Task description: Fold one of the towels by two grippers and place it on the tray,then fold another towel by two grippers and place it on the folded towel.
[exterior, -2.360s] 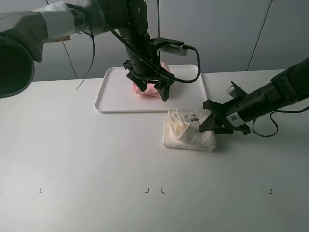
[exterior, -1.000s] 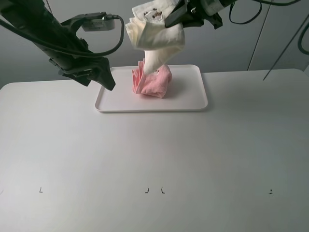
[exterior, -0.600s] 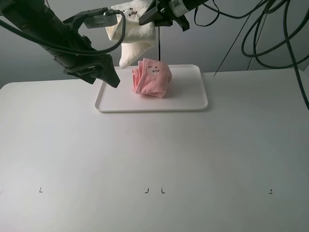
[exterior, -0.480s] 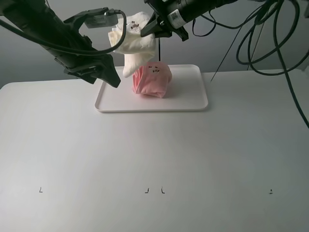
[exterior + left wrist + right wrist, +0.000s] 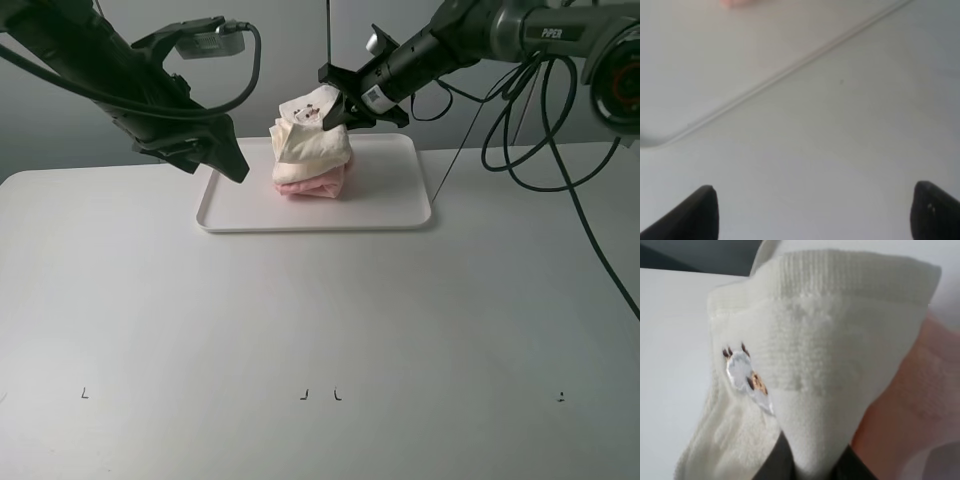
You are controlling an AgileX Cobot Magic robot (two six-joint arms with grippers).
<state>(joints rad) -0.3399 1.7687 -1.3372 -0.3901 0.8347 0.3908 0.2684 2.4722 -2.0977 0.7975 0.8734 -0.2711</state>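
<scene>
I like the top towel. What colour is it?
The folded terry cloth towel on top is cream-white with a small brown and grey embroidered picture, clearest in the right wrist view.

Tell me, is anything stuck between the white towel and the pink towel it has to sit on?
Nothing visible. The cream-white towel already rests right on the pink towel in the tray. The right gripper is shut on the cream-white towel's top edge, while the left gripper hangs open beside the tray.
</scene>
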